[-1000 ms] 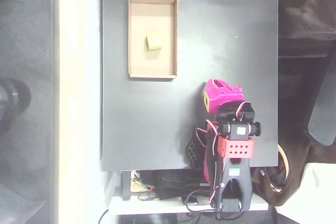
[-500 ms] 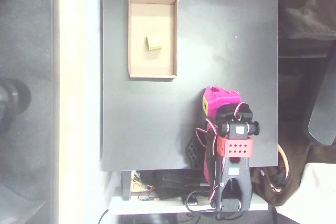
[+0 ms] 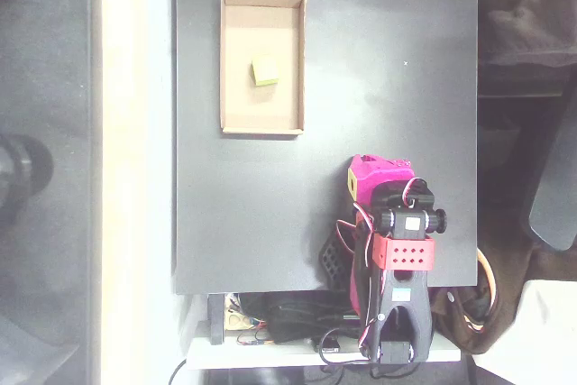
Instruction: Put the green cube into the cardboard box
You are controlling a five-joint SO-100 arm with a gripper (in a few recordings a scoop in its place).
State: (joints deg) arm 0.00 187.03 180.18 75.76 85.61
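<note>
We're looking straight down on a matte black table (image 3: 379,87) from the overhead view, with a pale, brightly lit strip running along its left side and dim grey floor beyond that. To the right of the table it's dark and cluttered — fabric at the top corner, cables low down. Along the table's lower edge sits a tangle of wires and electronics around the arm's base.

Now the cardboard box (image 3: 225,60) — it lies in the upper left part of the table, long side running up the picture, its top wall close to the table's far edge and its left wall not far in from the left edge. The green cube (image 3: 265,71) sits on the box floor, roughly central, turned slightly askew, clear of all four walls.

There's plenty of open black surface here: the whole right half of the table above the arm is bare, and so is the stretch between the box and the arm.

The gripper (image 3: 379,172), magenta with a yellow patch on its left flank, is folded back low near the lower right part of the table, well apart from the box. We can't tell from above whether its jaws are parted or closed.
</note>
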